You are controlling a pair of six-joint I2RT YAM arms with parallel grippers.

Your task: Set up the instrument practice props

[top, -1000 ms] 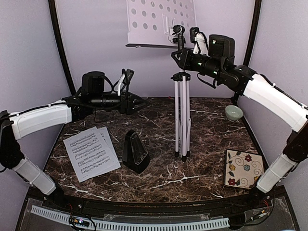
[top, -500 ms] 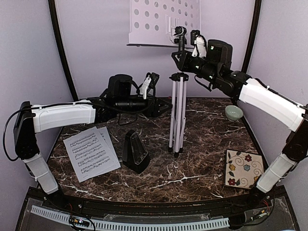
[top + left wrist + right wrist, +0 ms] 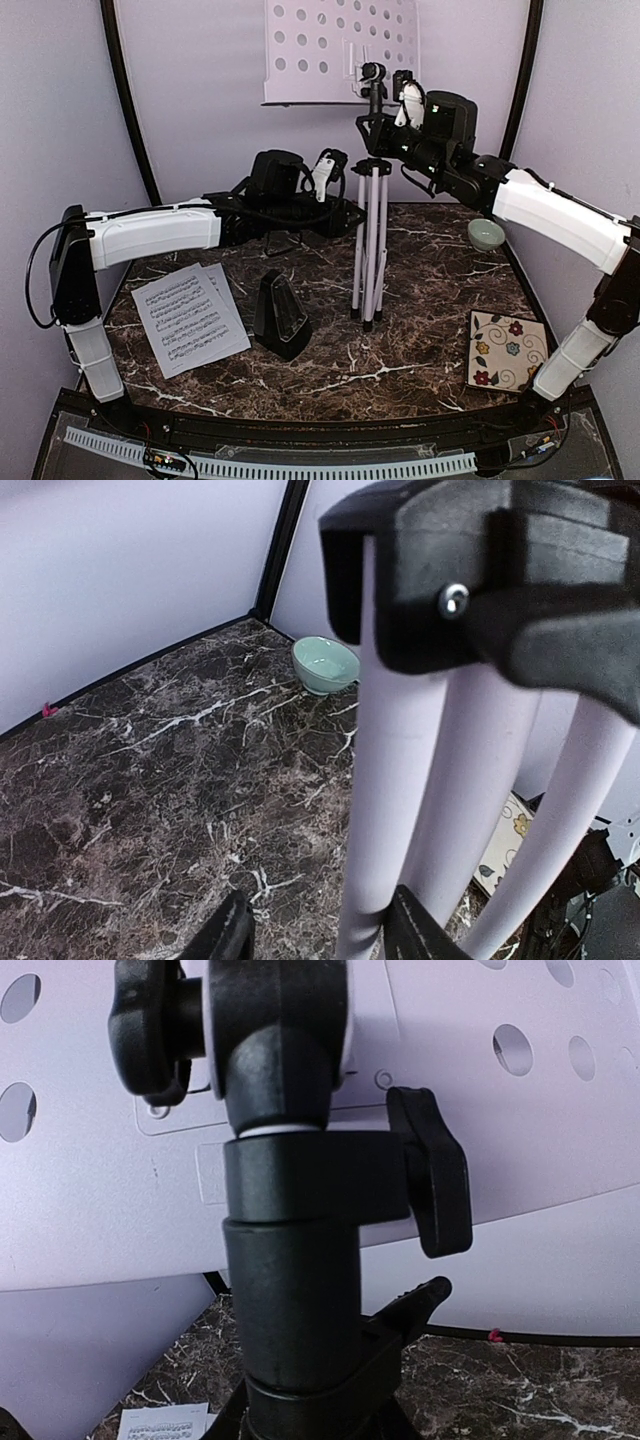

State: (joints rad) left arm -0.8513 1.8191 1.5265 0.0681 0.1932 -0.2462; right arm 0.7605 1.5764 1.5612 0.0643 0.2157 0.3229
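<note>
From above I counted one white music stand (image 3: pixel 340 50), its hole-dotted desk at twelve o'clock, two printed sheets (image 3: pixel 188 318) at eight, and one black pyramid metronome (image 3: pixel 281 315) just beside them. My right gripper (image 3: pixel 372 118) clamped the stand's neck, while my left gripper (image 3: pixel 352 214) hung unclenched around a leg. The left wrist showed three smooth pale tubes (image 3: pixel 385 810) and one glossy green bowl (image 3: pixel 325 664) at twelve on veined marble. Only the right wrist showed two black knobs (image 3: pixel 430 1175).

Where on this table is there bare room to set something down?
The table is bare at the front between the metronome and the floral tile, and at the back between the music stand and the bowl. Crowded: left side with the music sheets, and where the left gripper reaches the stand.
</note>
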